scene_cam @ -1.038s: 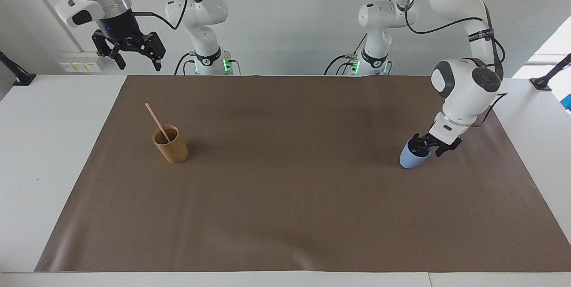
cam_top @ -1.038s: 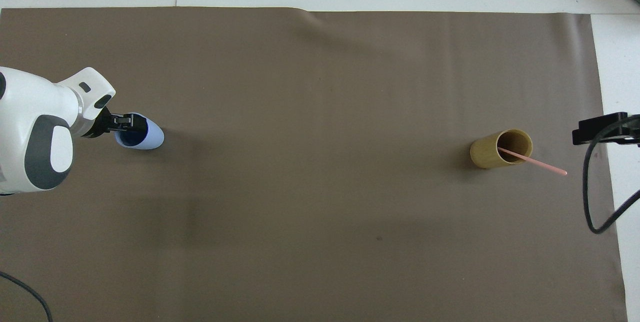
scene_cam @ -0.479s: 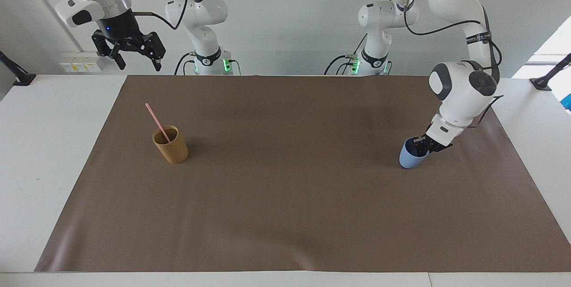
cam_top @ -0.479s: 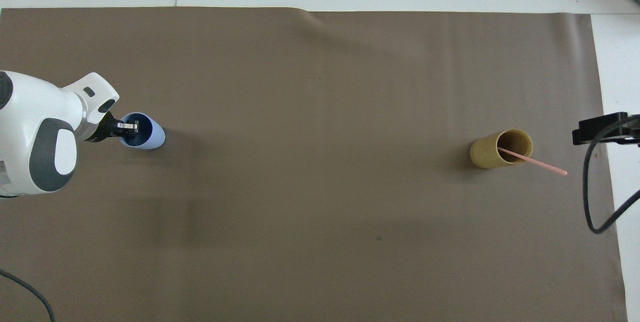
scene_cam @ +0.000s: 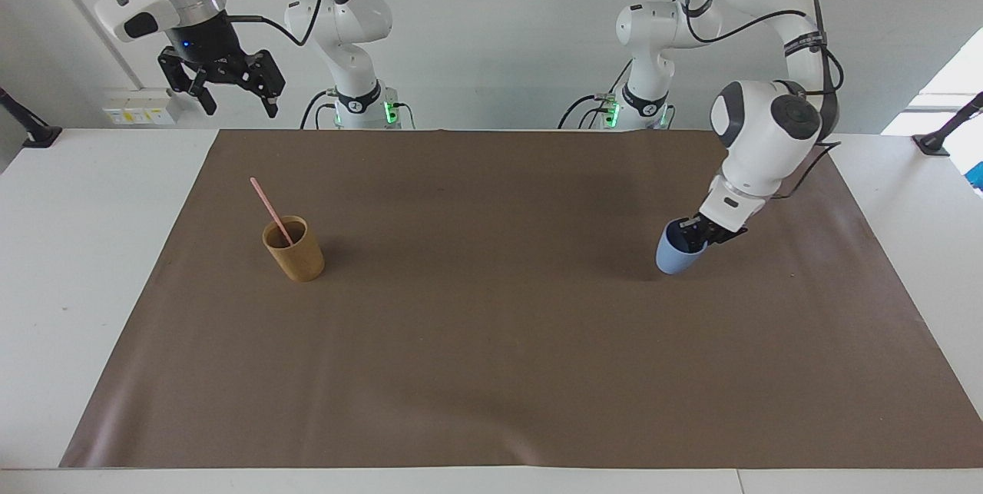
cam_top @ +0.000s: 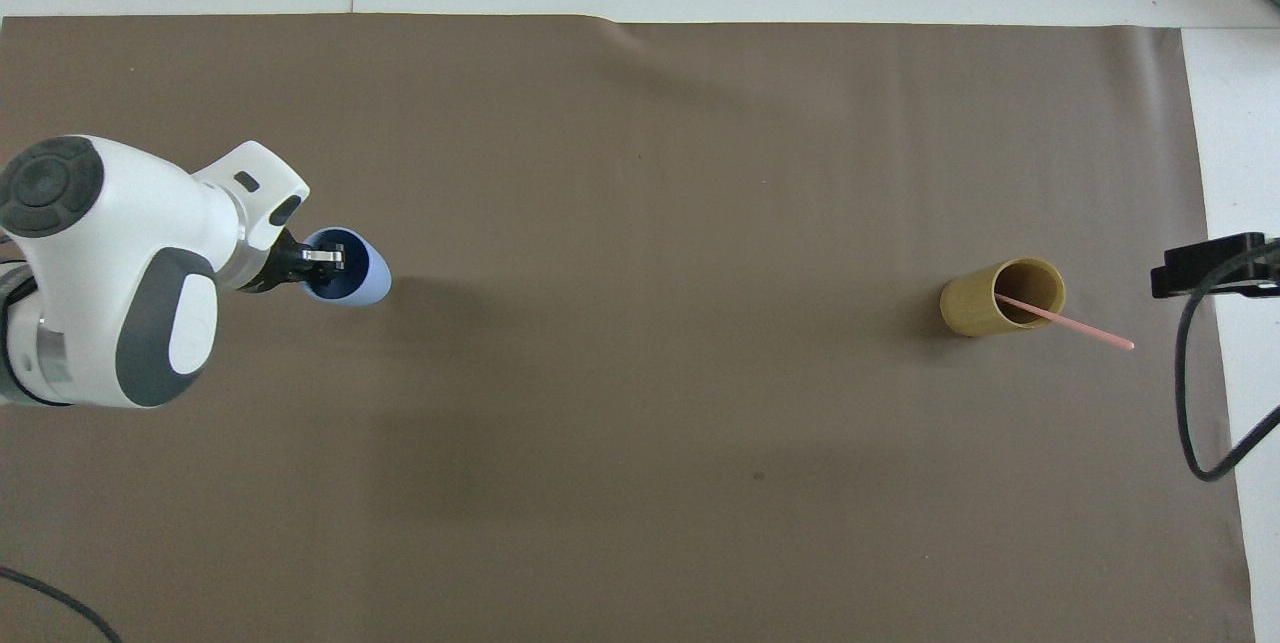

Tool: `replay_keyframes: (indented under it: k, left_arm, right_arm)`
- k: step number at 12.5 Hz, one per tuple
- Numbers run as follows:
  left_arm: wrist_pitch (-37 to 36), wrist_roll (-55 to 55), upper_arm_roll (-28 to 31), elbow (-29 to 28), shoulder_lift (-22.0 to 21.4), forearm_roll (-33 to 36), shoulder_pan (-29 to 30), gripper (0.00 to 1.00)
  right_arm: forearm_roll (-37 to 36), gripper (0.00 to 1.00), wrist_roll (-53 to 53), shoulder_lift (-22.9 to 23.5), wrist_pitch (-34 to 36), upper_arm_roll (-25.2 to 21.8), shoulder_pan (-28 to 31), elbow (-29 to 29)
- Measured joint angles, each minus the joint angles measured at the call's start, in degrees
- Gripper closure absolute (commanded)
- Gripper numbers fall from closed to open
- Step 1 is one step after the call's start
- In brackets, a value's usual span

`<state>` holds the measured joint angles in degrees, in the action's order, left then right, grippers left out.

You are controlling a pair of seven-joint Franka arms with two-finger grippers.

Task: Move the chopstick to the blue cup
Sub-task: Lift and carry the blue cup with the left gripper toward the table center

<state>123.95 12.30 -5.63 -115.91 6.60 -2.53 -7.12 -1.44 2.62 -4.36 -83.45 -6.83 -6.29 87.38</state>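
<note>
Chopstick (scene_cam: 270,210) stands leaning in tan cup (scene_cam: 294,249), toward right arm's end of mat (scene_cam: 491,371), its top tilted out past the rim toward the robots. Blue cup (scene_cam: 676,255) is at left arm's end, well apart from tan cup, upright, mouth up. Left gripper (scene_cam: 700,233) pinches the blue cup's rim, one finger inside, one outside. Whether the cup's base touches the mat or hangs just clear is hard to tell from these views; prob. lifted, judging by the shadow offset in overhead view. Right gripper (scene_cam: 234,91) hangs high w/ fingers spread wide, over right arm's end of mat, not yet near the chopstick.

Step in hand, as I judge it: bring blue cup toward centre so the stick has a short trip. Do it well by keeping the rim pinch firm, holding the cup level while setting down so it doesn't roll on its rounded base, and placing it w/ mouth up within the right arm's reach.
</note>
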Motion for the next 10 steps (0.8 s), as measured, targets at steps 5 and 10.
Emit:
replay_keyframes:
  k: [5,10]
  left_arm:
    - [5.64,23.2,-0.5,-0.19,0.65,-0.01,-18.99,1.0]
    - [6.46,30.99,-0.57,-0.14,0.62,-0.01,-27.29,1.0]
  right_arm:
    - [0.0,0.0,-0.89,-0.4,-2.89,-0.36,-0.03,4.43]
    - [0.0,0.0,-0.89,-0.39,-4.07,-0.36,-0.03,5.72]
